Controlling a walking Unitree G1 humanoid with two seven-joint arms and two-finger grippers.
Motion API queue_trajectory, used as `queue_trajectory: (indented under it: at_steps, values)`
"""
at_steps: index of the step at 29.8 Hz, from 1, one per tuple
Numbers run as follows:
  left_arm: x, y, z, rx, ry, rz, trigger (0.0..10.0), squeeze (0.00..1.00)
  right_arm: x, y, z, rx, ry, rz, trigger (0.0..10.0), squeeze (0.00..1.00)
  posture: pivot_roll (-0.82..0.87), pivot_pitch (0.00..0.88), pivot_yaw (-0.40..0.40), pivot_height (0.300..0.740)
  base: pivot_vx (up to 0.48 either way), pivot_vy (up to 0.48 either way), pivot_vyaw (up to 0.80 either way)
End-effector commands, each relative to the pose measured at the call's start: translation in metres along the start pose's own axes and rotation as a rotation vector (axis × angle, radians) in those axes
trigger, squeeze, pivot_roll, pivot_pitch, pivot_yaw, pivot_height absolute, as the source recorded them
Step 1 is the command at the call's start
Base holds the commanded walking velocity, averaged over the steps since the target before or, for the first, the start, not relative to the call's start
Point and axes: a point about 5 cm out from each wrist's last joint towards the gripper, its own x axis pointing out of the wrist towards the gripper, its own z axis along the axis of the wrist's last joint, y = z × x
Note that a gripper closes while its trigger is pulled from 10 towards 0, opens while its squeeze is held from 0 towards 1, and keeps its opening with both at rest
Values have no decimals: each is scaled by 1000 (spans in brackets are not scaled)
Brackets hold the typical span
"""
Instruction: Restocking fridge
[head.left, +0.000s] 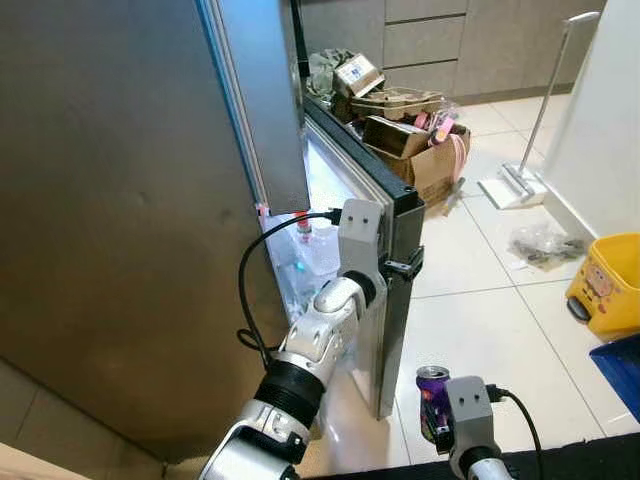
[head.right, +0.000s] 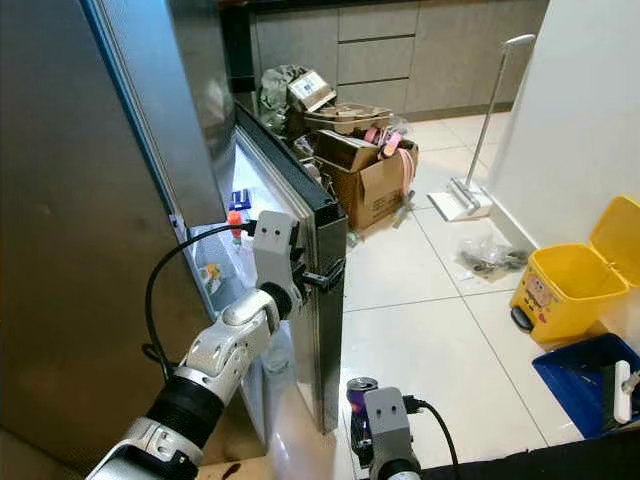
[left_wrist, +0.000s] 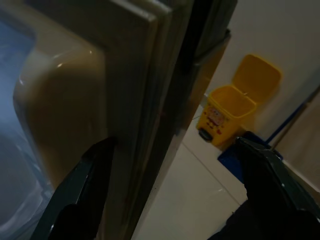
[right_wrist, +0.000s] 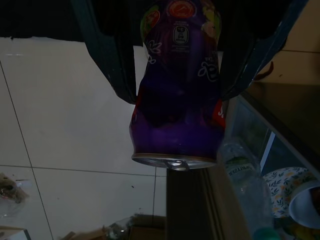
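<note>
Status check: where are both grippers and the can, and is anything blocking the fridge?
Left gripper open, straddling the fridge door edge. Right gripper shut on purple can, low beside the door. Door partly open; opening narrow, bottles on its shelf.

- The left arm reaches forward toward twelve o'clock, wrist raised; the left gripper (left_wrist: 170, 165) has its fingers (left_wrist: 82, 180) spread wide, one to each side of the fridge door's edge (head.left: 400, 235).
- The right arm is held low at five o'clock; the right gripper (right_wrist: 180, 60) is clamped on a purple can (head.left: 433, 398), held upright.
</note>
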Motion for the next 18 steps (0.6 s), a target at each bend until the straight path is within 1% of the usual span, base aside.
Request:
queue_trajectory:
  at_steps: [1,3,5,6,7,10,12,13,14,15,16,17,18]
  values:
    - [26,-120,28,-168,-93,-302,10000,0,0,2,1,0,-10,5,10000,0,-158,98,64,740,0,0,0]
    - [27,-129,30,-178,-93,-330,10000,0,0,2,1,0,-12,4,10000,0,-158,98,64,740,0,0,0]
    - [28,-147,34,-198,-93,-378,10000,0,-1,2,0,-2,-11,4,10000,0,-169,96,65,740,0,0,0]
    - [28,-152,35,-205,-93,-393,10000,0,-2,2,0,-2,-11,4,10000,0,-170,95,65,740,0,0,0]
    - [27,-160,38,-244,-87,-432,10000,0,-2,3,-1,-4,-11,5,10000,0,-173,94,64,740,0,0,0]
    - [24,-172,41,-329,-61,-538,10000,0,-3,2,-1,-6,-11,7,10000,0,-173,96,62,740,0,0,0]
    - [20,-166,41,-358,-48,-577,10000,0,-2,1,1,-8,-15,5,10000,0,-172,98,53,740,0,0,0]
    - [20,-166,41,-358,-48,-577,10000,0,-2,1,1,-8,-15,5,10000,0,-172,98,53,740,0,0,0]
    - [18,-152,39,-352,-48,-550,10000,0,0,0,3,-10,-20,4,10000,0,-160,100,47,740,0,0,0]
    - [17,-142,37,-330,-49,-525,10000,0,1,-1,4,-11,-23,3,10000,0,-151,102,43,740,0,0,0]
    - [17,-136,36,-314,-51,-509,10000,0,1,-2,5,-11,-24,2,10000,0,-148,102,43,740,0,0,0]
    - [17,-136,36,-314,-51,-509,10000,0,1,-2,5,-11,-24,2,10000,0,-148,102,43,740,0,0,0]
    - [13,-124,35,-267,-66,-489,10000,0,2,-3,7,-11,-29,1,10000,0,-141,101,41,740,0,0,0]
